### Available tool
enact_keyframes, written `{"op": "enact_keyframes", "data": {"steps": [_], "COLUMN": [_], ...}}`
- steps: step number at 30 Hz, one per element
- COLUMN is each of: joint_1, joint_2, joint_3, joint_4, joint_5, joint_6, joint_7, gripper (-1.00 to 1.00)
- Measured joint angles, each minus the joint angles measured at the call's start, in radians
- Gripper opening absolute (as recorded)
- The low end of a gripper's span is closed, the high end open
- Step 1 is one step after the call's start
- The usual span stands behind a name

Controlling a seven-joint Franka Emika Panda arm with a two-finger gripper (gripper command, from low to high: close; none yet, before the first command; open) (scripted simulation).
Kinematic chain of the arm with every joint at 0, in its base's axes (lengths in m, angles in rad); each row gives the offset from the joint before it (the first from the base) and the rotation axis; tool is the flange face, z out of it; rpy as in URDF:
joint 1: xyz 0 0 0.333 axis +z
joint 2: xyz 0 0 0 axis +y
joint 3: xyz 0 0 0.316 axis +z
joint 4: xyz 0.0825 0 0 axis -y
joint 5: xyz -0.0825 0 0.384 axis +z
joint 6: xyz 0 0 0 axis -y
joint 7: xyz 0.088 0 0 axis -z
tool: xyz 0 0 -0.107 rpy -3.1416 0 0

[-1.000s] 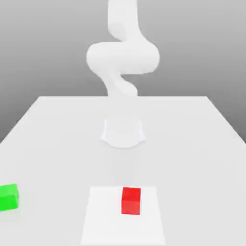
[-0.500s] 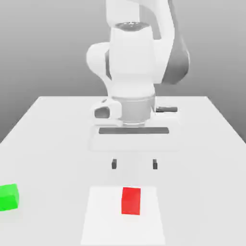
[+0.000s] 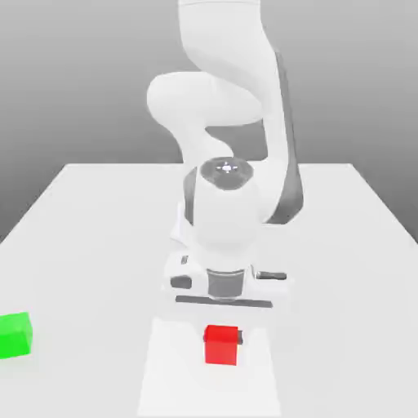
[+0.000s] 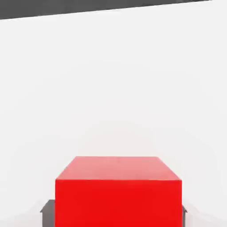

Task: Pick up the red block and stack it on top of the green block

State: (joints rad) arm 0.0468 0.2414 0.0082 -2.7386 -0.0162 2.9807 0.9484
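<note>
**Gripper down around the red block**

While the red block (image 3: 221,344) sits flat on the table (image 3: 98,229), the gripper (image 3: 222,331) is lowered over it, its dark fingers (image 4: 48,208) showing just beside the block's two side faces in the hand view. The jaws stand about a block's width apart; whether the pads actually press the block cannot be told. The block rests on the surface, unlifted, near the table's front edge and roughly central in the exterior view, inside a slightly brighter rectangular patch (image 3: 163,367) of the tabletop.

None of the block's visible faces carries writing, a label or a mark; they are plain red. The hand's body, white with a dark bar across its lower edge, hangs directly above and behind the block, and the white arm (image 3: 224,106) rises from it to its base further back on the table.

Well apart, at the exterior view's left edge, the green block (image 3: 15,335) lies on the table, equally plain and unmarked.
</note>
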Motion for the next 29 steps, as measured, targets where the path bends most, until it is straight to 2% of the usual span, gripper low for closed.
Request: {"op": "enact_keyframes", "data": {"steps": [7, 20, 25, 26, 29], "joint_1": [-0.03, -0.479, -0.537, -0.545, -0.545], "joint_2": [-0.204, -0.11, 0.034, 0.056, 0.056], "joint_3": [-0.008, -0.267, -0.241, -0.232, -0.232], "joint_4": [-0.019, 0.266, 0.295, 0.296, 0.296], "joint_5": [0.017, 0.085, 0.167, 0.18, 0.18], "joint_6": [-0.186, -0.385, -0.272, -0.253, -0.253], "joint_7": [-0.023, -0.349, -0.429, -0.438, -0.438], "gripper": [-1.0, -1.0, -1.0, 1.0, 1.0]}}
